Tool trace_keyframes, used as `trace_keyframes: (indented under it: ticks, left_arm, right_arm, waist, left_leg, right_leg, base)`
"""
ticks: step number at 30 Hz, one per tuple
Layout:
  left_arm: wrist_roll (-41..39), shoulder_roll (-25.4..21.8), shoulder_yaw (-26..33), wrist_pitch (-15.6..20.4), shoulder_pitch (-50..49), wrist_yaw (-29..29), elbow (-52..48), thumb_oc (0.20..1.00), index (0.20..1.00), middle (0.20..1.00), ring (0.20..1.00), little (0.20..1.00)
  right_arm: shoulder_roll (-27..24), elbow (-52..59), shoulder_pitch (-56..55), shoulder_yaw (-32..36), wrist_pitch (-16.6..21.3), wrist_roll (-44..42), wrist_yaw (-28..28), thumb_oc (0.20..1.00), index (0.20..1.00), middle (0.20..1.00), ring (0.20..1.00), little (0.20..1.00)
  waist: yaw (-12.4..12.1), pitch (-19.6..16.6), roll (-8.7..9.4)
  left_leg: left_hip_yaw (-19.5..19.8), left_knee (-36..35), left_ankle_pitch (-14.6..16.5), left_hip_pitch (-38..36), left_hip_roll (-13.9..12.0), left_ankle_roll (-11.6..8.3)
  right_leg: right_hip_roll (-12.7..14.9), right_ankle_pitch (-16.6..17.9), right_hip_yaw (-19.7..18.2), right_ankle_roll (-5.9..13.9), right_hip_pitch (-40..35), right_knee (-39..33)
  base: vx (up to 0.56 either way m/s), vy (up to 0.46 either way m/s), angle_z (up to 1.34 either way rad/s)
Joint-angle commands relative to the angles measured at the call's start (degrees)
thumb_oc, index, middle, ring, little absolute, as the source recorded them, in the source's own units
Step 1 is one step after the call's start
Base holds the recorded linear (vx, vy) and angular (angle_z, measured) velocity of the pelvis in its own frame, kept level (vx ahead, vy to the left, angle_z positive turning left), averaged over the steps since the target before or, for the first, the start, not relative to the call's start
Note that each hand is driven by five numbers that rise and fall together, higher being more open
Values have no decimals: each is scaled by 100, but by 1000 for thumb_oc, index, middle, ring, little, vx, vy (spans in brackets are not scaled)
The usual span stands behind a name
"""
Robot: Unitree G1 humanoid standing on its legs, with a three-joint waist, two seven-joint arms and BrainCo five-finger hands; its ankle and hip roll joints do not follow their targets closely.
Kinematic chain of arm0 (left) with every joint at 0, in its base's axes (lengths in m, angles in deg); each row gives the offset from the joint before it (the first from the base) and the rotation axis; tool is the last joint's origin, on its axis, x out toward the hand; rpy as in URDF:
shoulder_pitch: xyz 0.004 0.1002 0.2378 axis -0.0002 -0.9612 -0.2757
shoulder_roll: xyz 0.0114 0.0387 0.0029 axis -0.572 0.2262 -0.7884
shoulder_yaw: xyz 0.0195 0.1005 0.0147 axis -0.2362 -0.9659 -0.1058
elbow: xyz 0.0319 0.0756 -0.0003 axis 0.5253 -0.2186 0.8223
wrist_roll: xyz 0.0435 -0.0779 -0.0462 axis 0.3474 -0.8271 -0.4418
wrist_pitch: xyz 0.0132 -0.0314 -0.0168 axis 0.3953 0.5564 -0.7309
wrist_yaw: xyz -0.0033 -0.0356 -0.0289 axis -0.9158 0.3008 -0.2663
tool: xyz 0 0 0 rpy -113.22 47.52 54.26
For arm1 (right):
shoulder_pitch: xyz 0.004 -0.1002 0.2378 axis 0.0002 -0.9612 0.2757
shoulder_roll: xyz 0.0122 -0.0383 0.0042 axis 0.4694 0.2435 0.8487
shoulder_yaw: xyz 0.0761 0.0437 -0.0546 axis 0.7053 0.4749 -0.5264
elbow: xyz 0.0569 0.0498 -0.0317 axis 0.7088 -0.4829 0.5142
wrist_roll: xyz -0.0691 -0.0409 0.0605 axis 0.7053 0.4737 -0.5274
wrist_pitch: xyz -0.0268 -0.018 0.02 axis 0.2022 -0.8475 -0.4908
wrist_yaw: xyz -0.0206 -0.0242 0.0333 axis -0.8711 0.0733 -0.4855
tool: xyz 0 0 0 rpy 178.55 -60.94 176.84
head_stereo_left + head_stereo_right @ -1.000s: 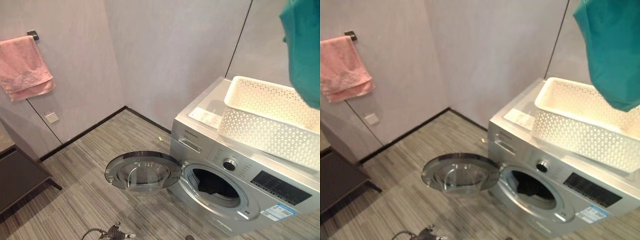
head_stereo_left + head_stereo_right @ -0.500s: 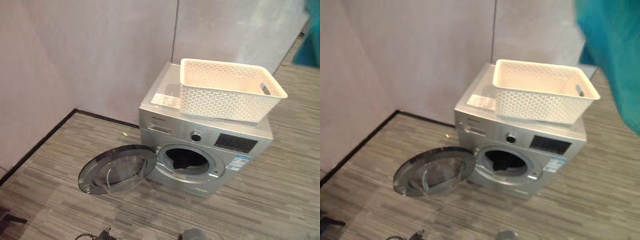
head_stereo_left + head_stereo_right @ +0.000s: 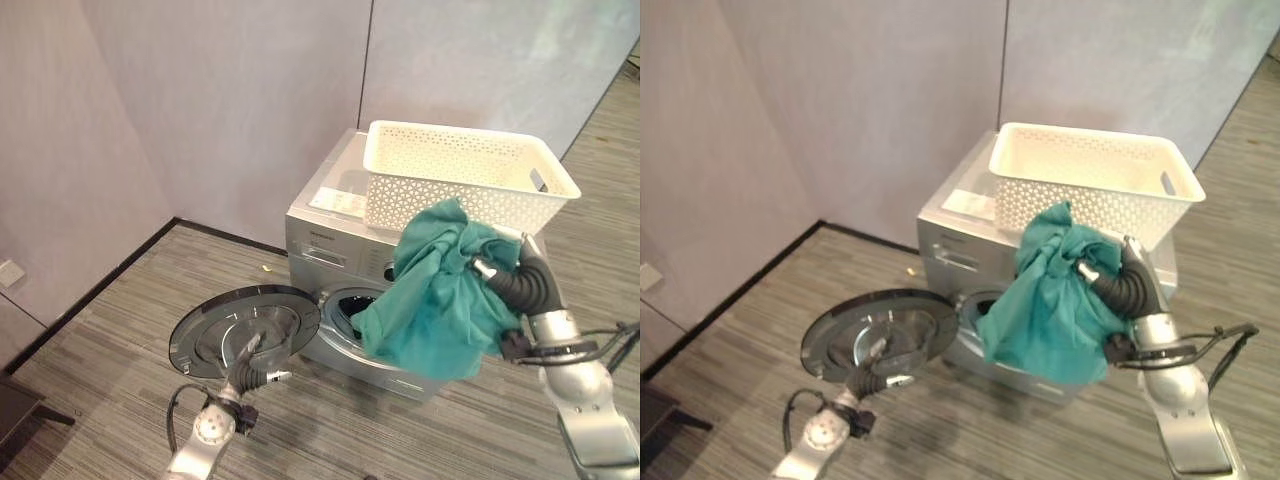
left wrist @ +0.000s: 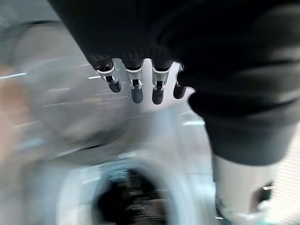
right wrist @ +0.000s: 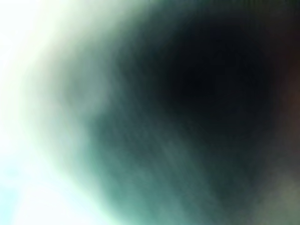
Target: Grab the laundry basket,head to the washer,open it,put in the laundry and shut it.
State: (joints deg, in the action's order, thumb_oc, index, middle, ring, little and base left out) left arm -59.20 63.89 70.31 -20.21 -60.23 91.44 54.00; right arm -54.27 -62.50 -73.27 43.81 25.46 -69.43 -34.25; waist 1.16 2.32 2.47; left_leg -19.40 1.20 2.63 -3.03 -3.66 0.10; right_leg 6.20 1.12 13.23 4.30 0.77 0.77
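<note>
Holding one teal cloth (image 3: pixel 440 300) before one washer (image 3: pixel 330 255), right robot hand (image 3: pixel 497 272).

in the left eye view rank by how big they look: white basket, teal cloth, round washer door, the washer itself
1. Silver front-loading washing machine, though the cloth hides part of it.
2. White perforated plastic laundry basket and teal cloth held up by the right hand: alike; the cloth hangs nearer the camera, so unranked.
3. Round glass washer door, swung open.

Left robot hand (image 3: pixel 252 372) low, fingers (image 4: pixel 136 91) relaxed.
</note>
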Motion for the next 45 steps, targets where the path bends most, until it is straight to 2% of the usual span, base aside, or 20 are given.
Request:
trace_keyframes:
  ticks: [1,2,3,7,12,16,22,26,31,37,38,40,42,45]
  left_arm:
    - [-834,-58,-261,-264,987,-657,43,1000,1000,1000,1000,1000]
    - [-835,-60,-261,-265,988,-658,42,1000,1000,1000,1000,1000]
    - [-1219,99,-626,-458,1503,-668,230,1000,1000,1000,1000,1000]
    - [-1023,536,-1344,-625,2443,-681,762,1000,1000,1000,1000,1000]
    - [-1525,1016,-1984,-841,2981,-709,1277,1000,1000,1000,1000,1000]
    - [-1719,1162,-2364,-942,3208,-791,1385,1000,1000,1000,1000,1000]
    - [-1839,1216,-2629,-997,3374,-858,1293,1000,1000,1000,1000,1000]
    - [-2273,1394,-2778,-1080,3584,-770,1220,1000,1000,1000,1000,1000]
    - [-2091,1589,-3069,-1088,3850,-903,1254,1000,1000,1000,1000,1000]
    - [-1477,1473,-3338,-660,3603,-1150,1075,1000,1000,1000,1000,1000]
    - [-1226,1294,-3285,-423,3401,-1101,926,1000,1000,1000,1000,1000]
    - [-698,1033,-3235,-180,3250,-1090,753,1000,1000,1000,1000,1000]
    - [196,750,-3268,192,3254,-1028,642,1000,1000,1000,1000,1000]
    - [980,365,-3237,523,3104,-837,494,1000,1000,1000,1000,1000]
  right_arm:
    - [79,451,476,-171,190,-641,556,200,200,200,200,200]
    - [80,451,477,-170,190,-642,557,200,200,200,200,200]
    - [135,417,577,-493,90,-861,593,200,200,200,200,200]
    - [187,407,916,-911,-22,-1019,532,200,200,200,200,200]
    - [167,331,1183,-1053,-149,-1127,264,200,200,200,200,200]
    - [174,320,1347,-1054,-213,-1108,84,200,200,200,200,200]
    - [247,272,1502,-1037,-252,-1115,-32,200,200,200,200,200]
    - [294,179,1496,-1005,-302,-1069,-146,200,200,200,200,200]
    - [319,88,1450,-1039,-327,-1030,-149,200,200,200,200,200]
    - [410,-108,1486,-1027,-222,-929,-259,200,200,200,200,200]
    - [429,-129,1439,-1010,-151,-851,-307,200,200,200,200,200]
    - [393,-164,1395,-966,-69,-772,-353,200,200,200,200,200]
    - [352,-197,1335,-915,65,-677,-420,200,200,200,200,200]
    - [260,-242,1208,-793,197,-568,-497,200,200,200,200,200]
  waist:
    - [52,-81,78]
    - [52,-85,80]
    - [64,-114,47]
    - [142,-113,14]
    - [234,-50,-83]
    - [282,2,-165]
    - [277,33,-221]
    - [297,49,-237]
    - [332,66,-246]
    - [267,102,-241]
    - [220,116,-222]
    - [159,146,-204]
    - [119,156,-186]
    - [76,185,-172]
  left_leg:
    - [405,328,473,283,228,191]
    - [405,322,466,287,230,191]
    - [415,237,420,236,241,171]
    - [428,141,369,190,253,151]
    - [394,62,335,131,261,139]
    - [392,44,323,103,255,128]
    - [395,4,298,76,237,103]
    - [421,-12,266,76,229,84]
    - [463,-56,231,66,208,62]
    - [520,-114,215,52,209,39]
    - [546,-111,208,65,203,33]
    - [575,-109,198,91,199,22]
    - [609,-120,195,106,202,7]
    - [650,-130,191,120,207,-9]
  right_leg:
    - [470,-462,271,399,-596,94]
    - [470,-458,271,398,-591,90]
    - [475,-439,304,402,-635,63]
    - [492,-419,293,400,-600,62]
    - [506,-394,268,402,-577,33]
    - [505,-375,233,400,-585,-18]
    - [486,-369,224,396,-605,-74]
    - [457,-379,245,373,-626,-103]
    - [437,-396,283,353,-645,-120]
    - [429,-406,332,346,-666,-154]
    - [427,-413,343,336,-662,-157]
    - [425,-420,370,333,-659,-161]
    - [421,-424,390,334,-667,-178]
    - [416,-425,417,335,-667,-186]
  base:
    - [-21,1,4]
    - [0,0,0]
    - [21,-4,3]
    - [11,-8,9]
    - [2,-1,1]
    - [6,-4,-4]
    - [0,0,0]
    - [0,0,0]
    - [0,0,0]
    - [-5,-15,6]
    - [-19,-26,6]
    - [-9,-14,2]
    - [-6,-17,4]
    - [-5,-8,4]
